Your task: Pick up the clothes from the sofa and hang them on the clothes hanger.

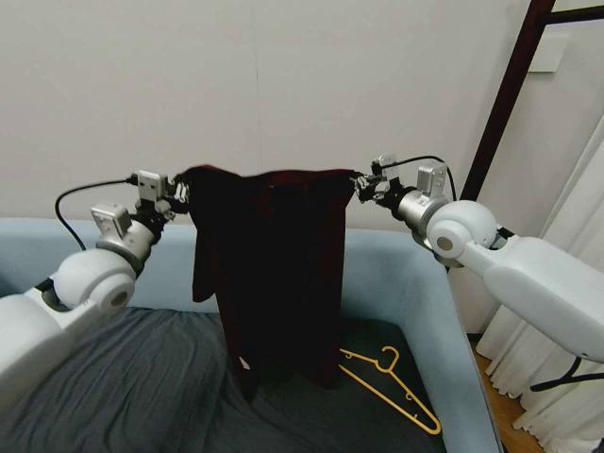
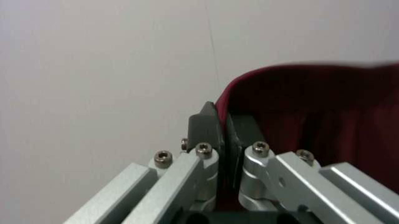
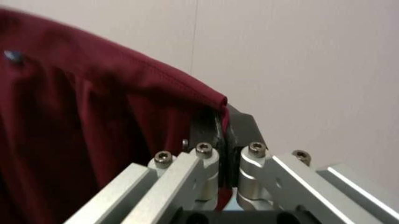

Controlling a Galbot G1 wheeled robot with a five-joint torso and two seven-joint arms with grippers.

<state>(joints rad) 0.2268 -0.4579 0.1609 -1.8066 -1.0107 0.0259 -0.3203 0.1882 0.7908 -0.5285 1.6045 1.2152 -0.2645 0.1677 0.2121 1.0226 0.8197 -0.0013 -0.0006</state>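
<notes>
clothing (image 1: 274, 274) in dark red hangs spread above the pale blue sofa (image 1: 401, 274), before a plain white wall (image 1: 283, 85). the left hand (image 1: 182, 193) is clenched on one top corner, the right hand (image 1: 360, 183) on the other. a yellow hanger (image 1: 392, 377) lies on the sofa's dark grey seat (image 1: 123, 377); a dark wooden post (image 1: 505, 109) and white curtain (image 1: 576, 208) stand at the right.

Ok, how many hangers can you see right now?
1: a yellow hanger lies on the sofa cushion, below the dark red garment that the left gripper and right gripper hold up. More may be hidden behind it.
</notes>
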